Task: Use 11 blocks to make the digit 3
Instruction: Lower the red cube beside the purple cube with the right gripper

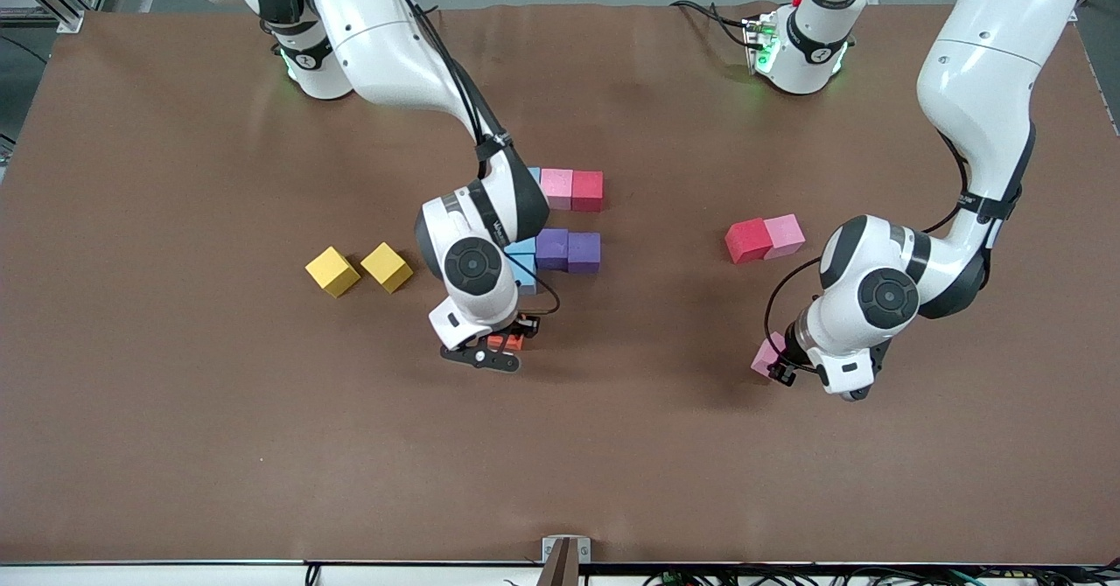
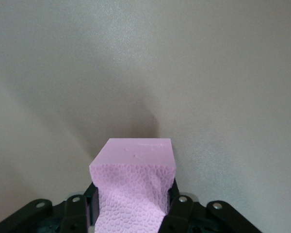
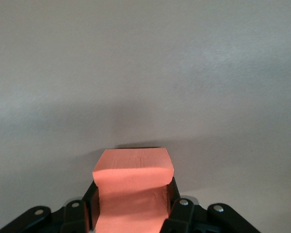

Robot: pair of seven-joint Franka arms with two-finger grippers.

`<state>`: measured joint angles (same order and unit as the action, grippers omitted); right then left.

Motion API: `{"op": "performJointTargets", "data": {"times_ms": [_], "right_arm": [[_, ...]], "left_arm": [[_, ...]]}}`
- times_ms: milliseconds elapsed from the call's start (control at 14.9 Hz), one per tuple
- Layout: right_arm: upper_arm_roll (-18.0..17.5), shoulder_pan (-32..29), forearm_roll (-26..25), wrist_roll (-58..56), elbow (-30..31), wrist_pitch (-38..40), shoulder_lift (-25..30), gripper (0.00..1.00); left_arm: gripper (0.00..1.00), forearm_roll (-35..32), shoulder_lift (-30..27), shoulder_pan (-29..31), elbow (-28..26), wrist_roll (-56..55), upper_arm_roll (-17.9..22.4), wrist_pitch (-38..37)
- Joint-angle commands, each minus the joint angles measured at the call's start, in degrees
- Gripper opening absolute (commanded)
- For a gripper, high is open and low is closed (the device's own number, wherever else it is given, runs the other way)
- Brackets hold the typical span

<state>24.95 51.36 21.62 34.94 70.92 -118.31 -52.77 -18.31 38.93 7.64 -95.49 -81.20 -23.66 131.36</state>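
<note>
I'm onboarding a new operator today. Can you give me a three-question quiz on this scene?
1. True or false: the left pincer is shut on a pink cube.
2. What colour is the cube in the right pincer? A) green B) orange C) purple
3. How many yellow cubes lie on the table?

Key:
1. True; the pink cube sits squeezed between its fingers.
2. B, orange.
3. Two: one yellow cube and a second beside it, toward the right arm's end of the table, apart from the partly built figure.
</note>
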Motion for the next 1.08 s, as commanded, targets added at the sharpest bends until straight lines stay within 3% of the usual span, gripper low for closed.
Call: {"op": "performJointTargets", "data": {"times_ms": [0,269,1008], "right_arm": [[0.2,1.3,-2.4,-1.1,1.7,-0.2,1.9,0.0],[0.3,3.0,-2.8,-1.2,6.2,-5.0,2.4,0.0],[1.2,6.6,-2.9,-1.1,10.5,-5.2,5.0,0.0]], "left_arm": [[0.32,0.7,0.1,0.2,0.5,0.4,-0.2,-0.8],[0.32,0.7,0.2,0.2,0.5,0.4,-0.2,-0.8],[0.32,0.6,0.4,0.2,0.5,0.5,-0.2,-0.8]]}}
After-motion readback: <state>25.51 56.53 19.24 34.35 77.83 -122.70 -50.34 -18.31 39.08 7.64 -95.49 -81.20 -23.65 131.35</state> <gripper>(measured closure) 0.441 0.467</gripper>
